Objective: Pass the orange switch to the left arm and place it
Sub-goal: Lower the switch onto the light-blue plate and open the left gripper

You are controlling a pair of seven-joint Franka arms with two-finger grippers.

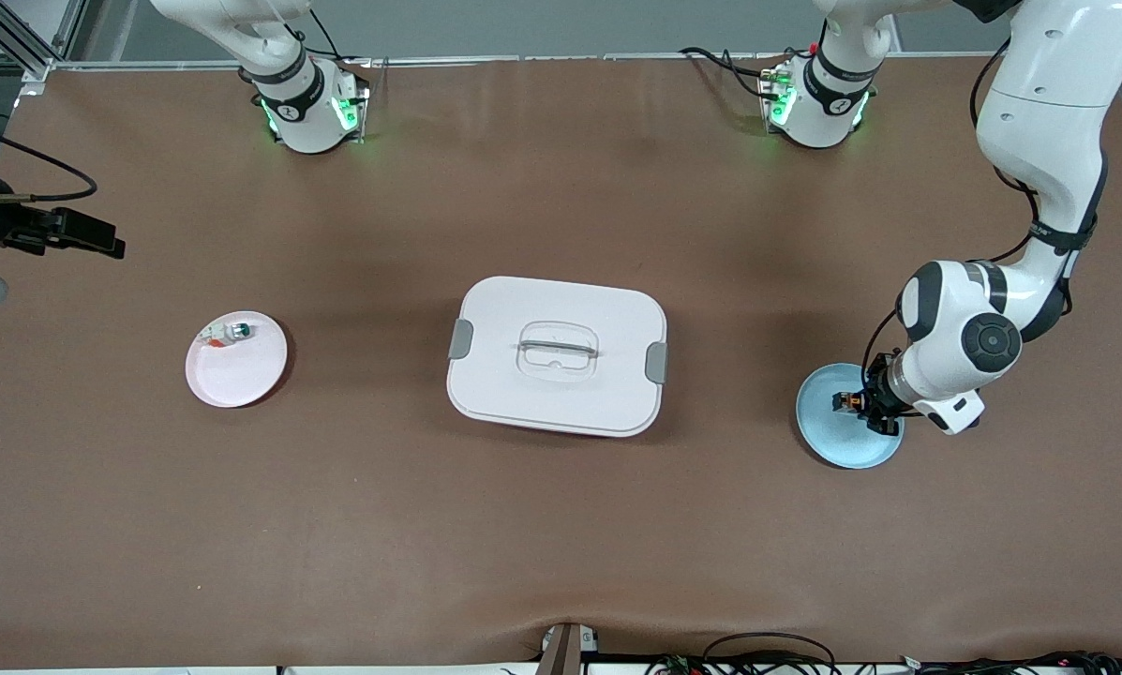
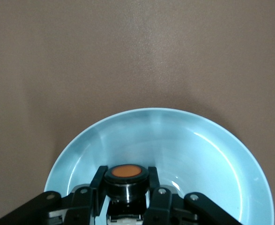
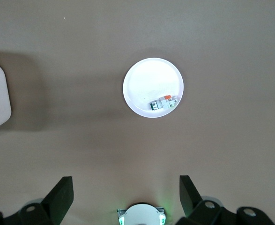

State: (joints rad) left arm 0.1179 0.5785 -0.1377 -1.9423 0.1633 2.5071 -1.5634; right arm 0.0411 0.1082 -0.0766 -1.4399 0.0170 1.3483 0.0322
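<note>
The orange switch (image 2: 126, 171), a small black body with a round orange cap, sits between the fingers of my left gripper (image 1: 859, 405). That gripper is shut on it, low over the blue plate (image 1: 842, 442) at the left arm's end of the table. I cannot tell whether the switch still touches the plate. The white box (image 1: 557, 356) with grey clips lies shut at the table's middle. My right gripper (image 3: 125, 183) hangs open and empty, high above the right arm's end of the table, and shows in the front view.
A pink plate (image 1: 237, 370) at the right arm's end holds a small white-and-green part (image 1: 228, 332). My right gripper, with a cable (image 1: 54, 230), juts in at that end's edge. Bare brown table lies between the plates and the box.
</note>
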